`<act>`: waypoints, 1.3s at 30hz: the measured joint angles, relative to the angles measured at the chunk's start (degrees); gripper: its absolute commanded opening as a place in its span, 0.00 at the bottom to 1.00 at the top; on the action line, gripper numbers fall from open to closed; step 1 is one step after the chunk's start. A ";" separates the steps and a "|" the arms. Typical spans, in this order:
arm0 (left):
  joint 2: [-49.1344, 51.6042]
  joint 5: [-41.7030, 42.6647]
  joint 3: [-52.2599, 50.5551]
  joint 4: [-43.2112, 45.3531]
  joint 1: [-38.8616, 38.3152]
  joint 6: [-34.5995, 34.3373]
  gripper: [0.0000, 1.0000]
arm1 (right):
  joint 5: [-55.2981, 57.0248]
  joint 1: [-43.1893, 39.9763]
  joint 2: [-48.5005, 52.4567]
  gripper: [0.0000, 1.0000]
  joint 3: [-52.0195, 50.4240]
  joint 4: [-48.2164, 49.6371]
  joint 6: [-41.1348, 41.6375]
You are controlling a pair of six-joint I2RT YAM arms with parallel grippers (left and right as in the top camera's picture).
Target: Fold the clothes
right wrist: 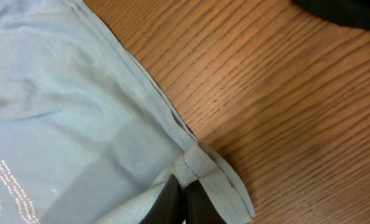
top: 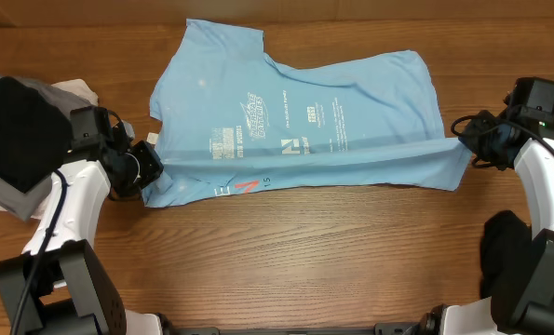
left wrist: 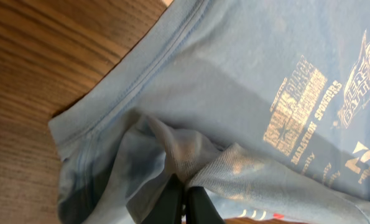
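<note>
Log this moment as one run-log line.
phase: first fold | left gripper: shut on T-shirt, left end of fold | right gripper: shut on T-shirt, right end | black clothes: piled far left, apart

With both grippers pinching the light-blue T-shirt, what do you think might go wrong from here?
1. The left gripper pinches only a small bunched wad of the light-blue printed fabric T-shirt, so the cloth may slip out mid-fold.
2. The right gripper holds just a hem corner. Uneven pulling between the two arms could skew the fold line, which looks rumpled at the left end.
</note>
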 measured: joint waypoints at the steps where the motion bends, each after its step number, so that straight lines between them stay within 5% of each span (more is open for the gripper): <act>1: 0.22 0.02 0.00 0.37 0.00 0.00 0.04 | 0.00 0.20 0.04 0.04 0.00 0.15 0.00; 26: 0.57 -4.63 0.00 3.82 -4.85 -1.05 0.05 | 0.33 3.37 9.11 0.15 -0.20 10.47 -2.82; 29: 0.57 -4.68 0.00 3.82 -4.85 -1.14 0.45 | 0.37 3.37 9.11 0.22 -0.22 10.21 -3.08; 31: 0.57 -4.85 0.00 3.85 -4.85 -1.53 0.54 | 0.44 3.37 9.11 0.23 -0.22 9.20 -3.02; 39: 0.57 -5.07 0.00 3.85 -4.85 -2.16 0.57 | 1.49 3.37 9.11 0.22 -0.35 2.43 -3.02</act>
